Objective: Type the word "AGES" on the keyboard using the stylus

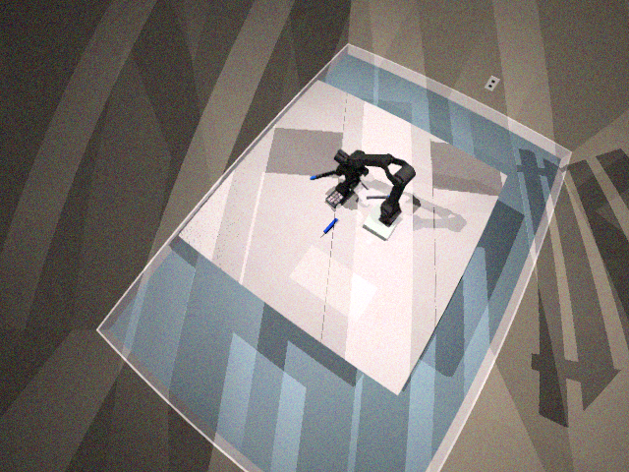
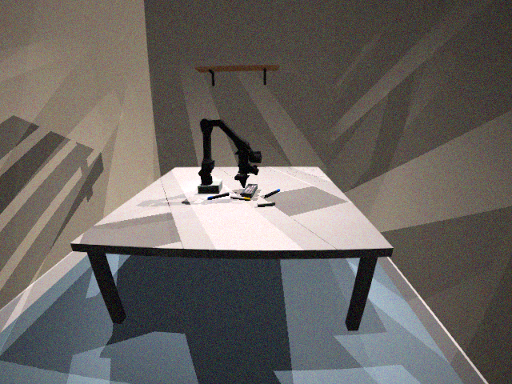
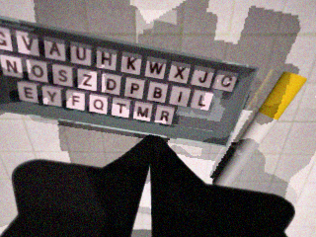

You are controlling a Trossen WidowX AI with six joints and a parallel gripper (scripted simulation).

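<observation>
The dark keyboard (image 1: 334, 198) (image 2: 249, 190) (image 3: 212, 116) lies on the desk with pale letter keys. In the wrist view, the G key (image 3: 4, 39) is cut by the left edge, the A key (image 3: 54, 48) is in the top row, the S key (image 3: 62, 75) in the middle row and the E key (image 3: 29, 93) in the bottom row. My gripper (image 2: 244, 185) (image 3: 153, 140) is shut with nothing visible between its fingertips. Its tips appear at the keyboard's lower edge, below M and R; their height is unclear. I cannot tell which pen-like object is the stylus.
A yellow-ended pen (image 2: 240, 198) (image 3: 286, 91) lies beside the keyboard's C end. A blue pen (image 1: 330, 225), a blue-ended black pen (image 2: 272, 193), another near the base (image 2: 218, 196) and a dark marker (image 2: 266, 204) lie around the keyboard.
</observation>
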